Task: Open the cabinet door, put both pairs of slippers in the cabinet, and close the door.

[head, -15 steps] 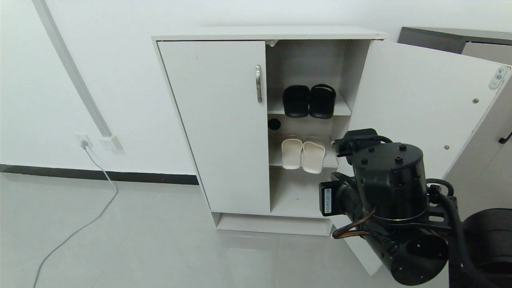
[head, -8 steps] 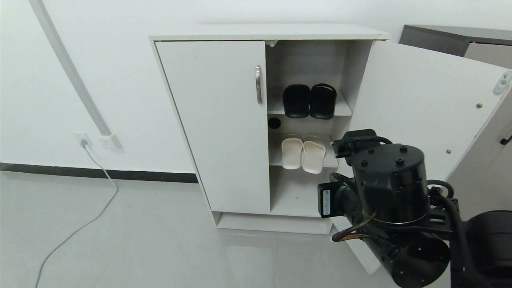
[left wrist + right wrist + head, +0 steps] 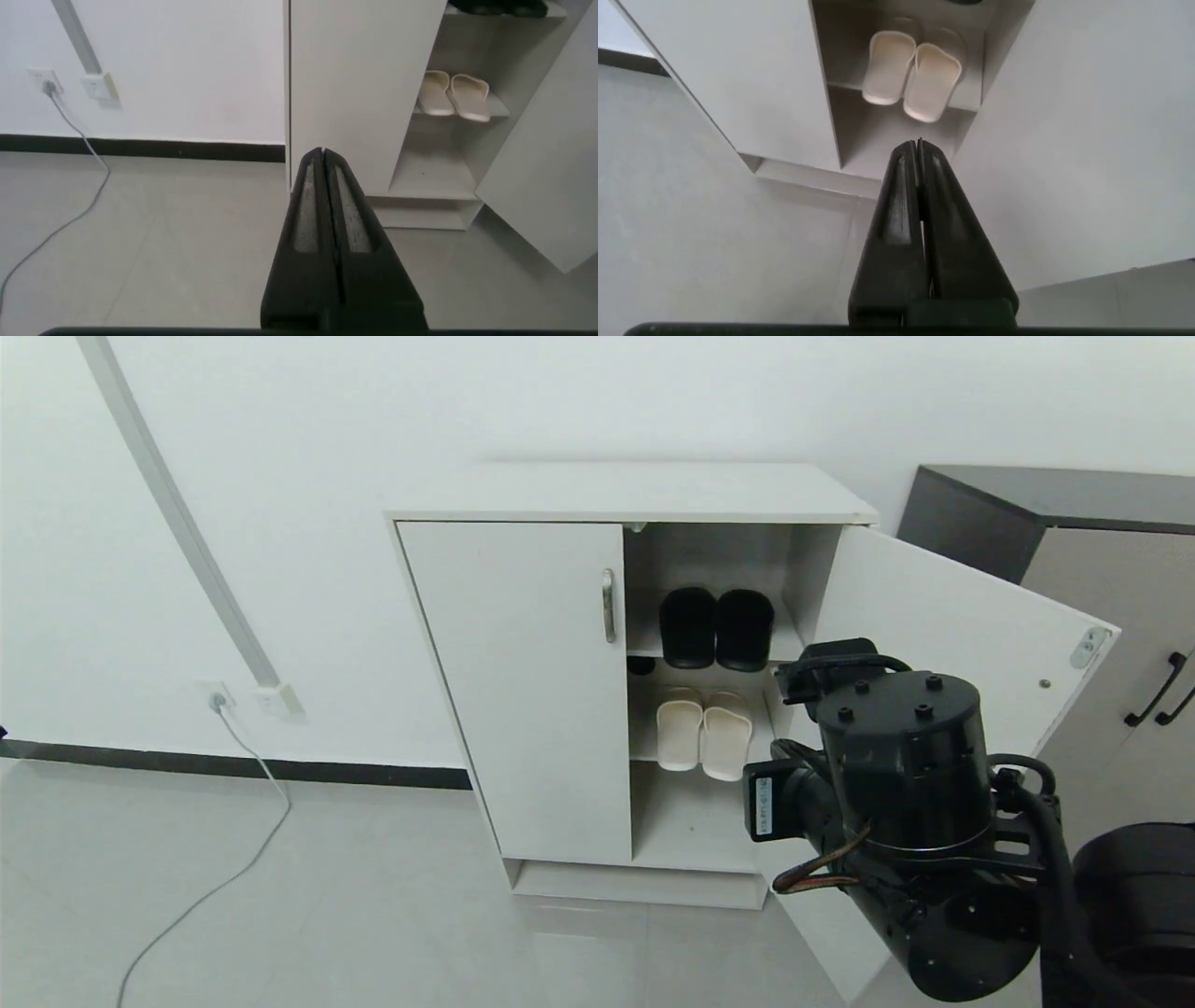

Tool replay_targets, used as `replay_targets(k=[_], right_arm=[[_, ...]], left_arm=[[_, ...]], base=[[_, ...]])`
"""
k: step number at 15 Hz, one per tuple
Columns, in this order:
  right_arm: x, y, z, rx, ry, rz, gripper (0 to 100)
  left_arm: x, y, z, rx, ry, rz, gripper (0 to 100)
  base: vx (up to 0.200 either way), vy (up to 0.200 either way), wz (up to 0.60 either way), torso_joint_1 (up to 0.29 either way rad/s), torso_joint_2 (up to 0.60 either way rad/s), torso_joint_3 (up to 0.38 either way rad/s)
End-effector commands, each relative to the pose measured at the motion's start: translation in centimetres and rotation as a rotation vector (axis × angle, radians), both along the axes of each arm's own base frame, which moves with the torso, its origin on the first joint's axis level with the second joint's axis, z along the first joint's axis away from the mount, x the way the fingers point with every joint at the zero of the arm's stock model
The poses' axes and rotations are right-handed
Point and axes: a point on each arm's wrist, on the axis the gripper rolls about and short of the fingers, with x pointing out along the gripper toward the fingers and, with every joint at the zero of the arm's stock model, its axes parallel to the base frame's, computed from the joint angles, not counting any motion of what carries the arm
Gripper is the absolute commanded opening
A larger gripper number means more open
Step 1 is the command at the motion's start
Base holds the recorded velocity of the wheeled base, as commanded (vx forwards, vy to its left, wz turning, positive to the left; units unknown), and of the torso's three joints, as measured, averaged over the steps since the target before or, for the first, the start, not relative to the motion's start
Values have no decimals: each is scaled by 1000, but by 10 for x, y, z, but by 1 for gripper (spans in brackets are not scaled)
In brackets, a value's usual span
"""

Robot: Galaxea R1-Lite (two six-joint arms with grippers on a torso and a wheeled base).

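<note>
A white cabinet (image 3: 523,691) stands against the wall, its left door closed and its right door (image 3: 934,635) swung wide open. A black pair of slippers (image 3: 717,627) sits on the upper shelf, and a white pair of slippers (image 3: 702,735) lies on the shelf below. My right gripper (image 3: 920,149) is shut on nothing, held in front of the open compartment below the white slippers (image 3: 912,67), close to the open door (image 3: 1083,140). My left gripper (image 3: 322,159) is shut and empty, low over the floor before the closed door (image 3: 360,84). The white slippers (image 3: 455,93) show beyond it.
A grey cabinet (image 3: 1102,616) with black handles stands right of the open door. A wall socket (image 3: 219,698) with a cord trailing across the floor (image 3: 280,933) is at the left. A slanted conduit (image 3: 177,513) runs up the wall.
The head camera has moved, so the cabinet looks smaller and lower in the picture. The slippers, the doors and my right arm keep their places.
</note>
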Motion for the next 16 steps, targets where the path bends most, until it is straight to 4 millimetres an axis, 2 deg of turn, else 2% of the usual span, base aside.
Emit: replay_targets(k=[1,16], right_arm=[[0,0,0,0,0,1,0],[1,1,-3,-7,5,-1,0]], left_arm=[[0,0,0,0,1,0,0],[0,0,0,0,1,0,0]], base=[[0,0,0,124,-466,-330],[0,0,0,189,-503,-314]])
